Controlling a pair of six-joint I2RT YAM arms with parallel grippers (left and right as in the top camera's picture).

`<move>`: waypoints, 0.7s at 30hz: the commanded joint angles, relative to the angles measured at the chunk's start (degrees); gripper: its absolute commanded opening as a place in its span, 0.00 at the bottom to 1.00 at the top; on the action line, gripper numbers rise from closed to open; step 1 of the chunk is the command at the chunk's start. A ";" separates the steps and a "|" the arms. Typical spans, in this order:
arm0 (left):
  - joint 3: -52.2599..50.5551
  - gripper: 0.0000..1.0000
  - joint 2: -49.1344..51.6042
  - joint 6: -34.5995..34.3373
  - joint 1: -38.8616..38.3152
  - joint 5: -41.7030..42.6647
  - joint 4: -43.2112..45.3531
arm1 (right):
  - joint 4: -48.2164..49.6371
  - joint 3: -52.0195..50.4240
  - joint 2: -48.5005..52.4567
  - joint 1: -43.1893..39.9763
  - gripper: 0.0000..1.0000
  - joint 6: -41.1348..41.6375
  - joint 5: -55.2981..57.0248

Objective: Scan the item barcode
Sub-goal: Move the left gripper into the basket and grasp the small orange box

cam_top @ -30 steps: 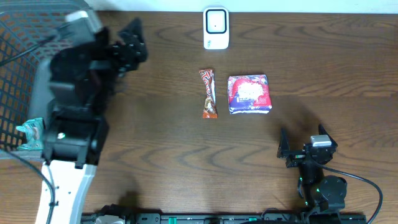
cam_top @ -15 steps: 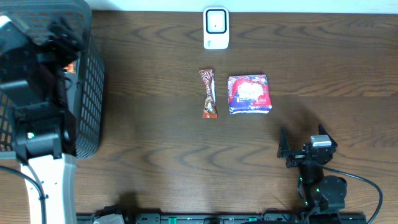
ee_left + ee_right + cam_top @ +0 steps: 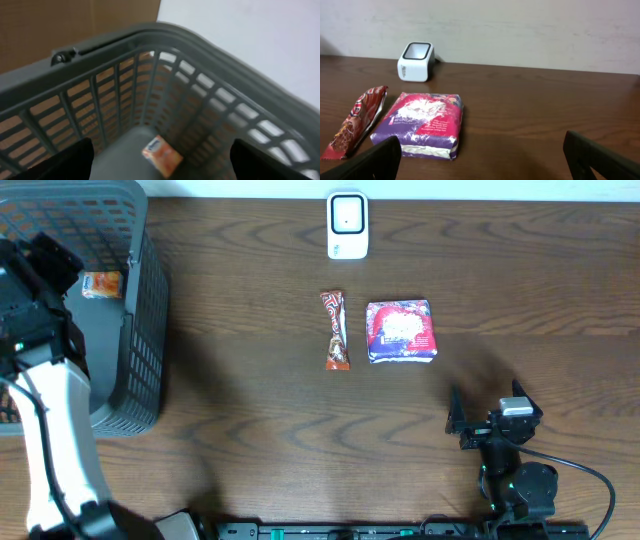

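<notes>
My left gripper (image 3: 160,164) hangs above the grey basket (image 3: 140,330) at the table's left edge. Its jaws are spread wide and grip nothing. Through its camera I look past the slatted side to an orange packet (image 3: 161,156) lying flat on the basket floor, close to the wall nearest the table's middle. The rim and ribs close in on every side there, so room is tight. My right gripper (image 3: 490,420) sits low near the front edge on the right, jaws as far apart as they go and empty, facing the goods. The other items lie mid-table. A snack bar (image 3: 336,330) runs lengthwise front to back, and just beside it, on my right, is a red-and-purple packet (image 3: 401,331). A narrow strip of wood shows between them, so they do not touch. The barcode scanner (image 3: 347,225) stands upright near the back edge, well behind that pair, its window toward the front. Bare table (image 3: 250,410) runs broad between the basket's side and the bar. More lies open between the right gripper and the packet's near edge, and on out to the right.
</notes>
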 commanded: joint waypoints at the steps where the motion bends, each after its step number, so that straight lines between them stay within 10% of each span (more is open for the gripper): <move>1: 1.14 0.88 3.72 3.63 0.15 -0.35 2.05 | -0.09 -0.22 -0.35 -0.39 0.99 -0.46 0.09; 21: 1.14 0.84 29.35 -15.39 0.11 6.62 22.60 | -0.09 -0.22 -0.35 -0.39 0.99 -0.46 0.09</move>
